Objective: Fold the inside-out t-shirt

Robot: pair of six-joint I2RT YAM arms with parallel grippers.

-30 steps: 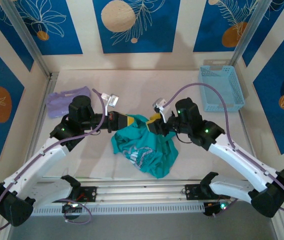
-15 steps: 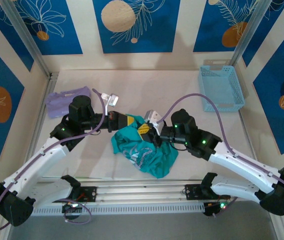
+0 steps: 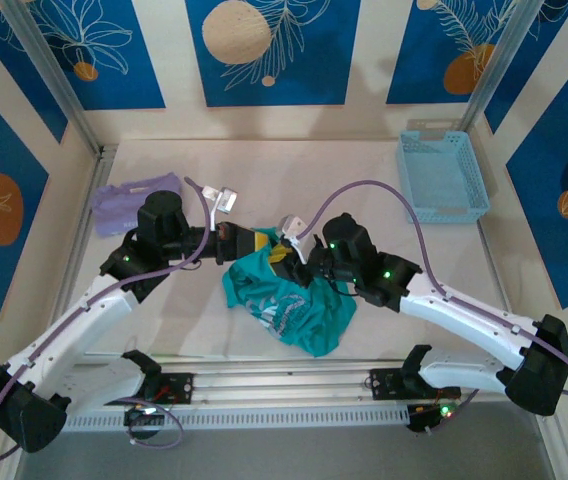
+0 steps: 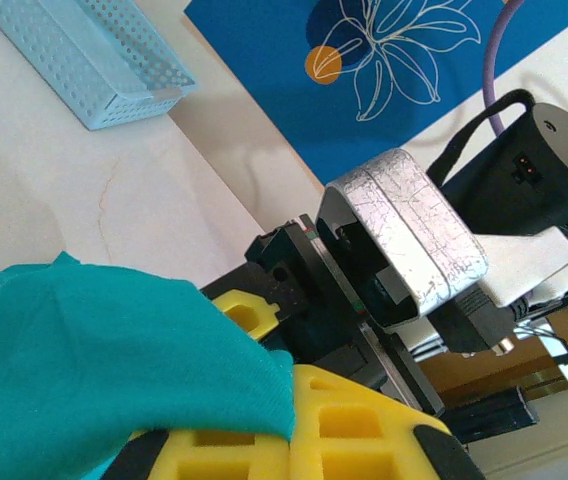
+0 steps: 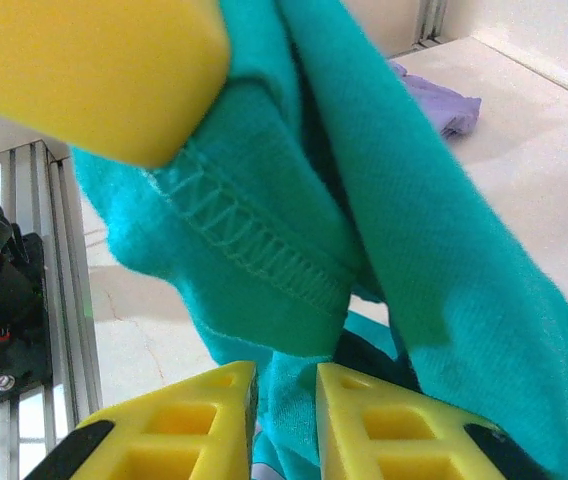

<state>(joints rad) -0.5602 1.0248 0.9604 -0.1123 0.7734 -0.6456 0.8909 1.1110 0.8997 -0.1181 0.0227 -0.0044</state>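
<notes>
- The inside-out t-shirt (image 3: pixel 294 305) lies as a crumpled teal heap in the lower middle of the top view. It sits on the bench (image 3: pixel 364 165) just ahead of the arm bases, with its upper edge raised toward both arms.
- At the bottom of its wrist view, the left end effector (image 4: pixel 292 420) is clenched on a fold of the teal cloth, which drapes over its yellow pads.
- At the bottom of its own view, the right end effector (image 5: pixel 284 415) has its fingers drawn almost together, leaving a thin slot. A stitched hem (image 5: pixel 254 250) hangs directly above that slot. I cannot tell whether any cloth is caught in it.
- The step in hand looks like taking a second hold on that hem so the shirt can be opened out.
- To do it well:
  - Pinch a single layer beside the left hold, not on it, and close firmly.
  - Draw the two holds apart at the same level, so the cloth spreads rather than twists.
- Sleeves and collar are buried in the heap, and only part of the pale print (image 3: pixel 274 312) shows. It is unclear whether the hem belongs to the bottom edge or to a sleeve.
- Farther off, a lavender garment (image 3: pixel 124 205) lies at the left and a blue basket (image 3: pixel 442 175) at the upper right. Both are well apart from the shirt, and the spread cloth should stay off them.
</notes>
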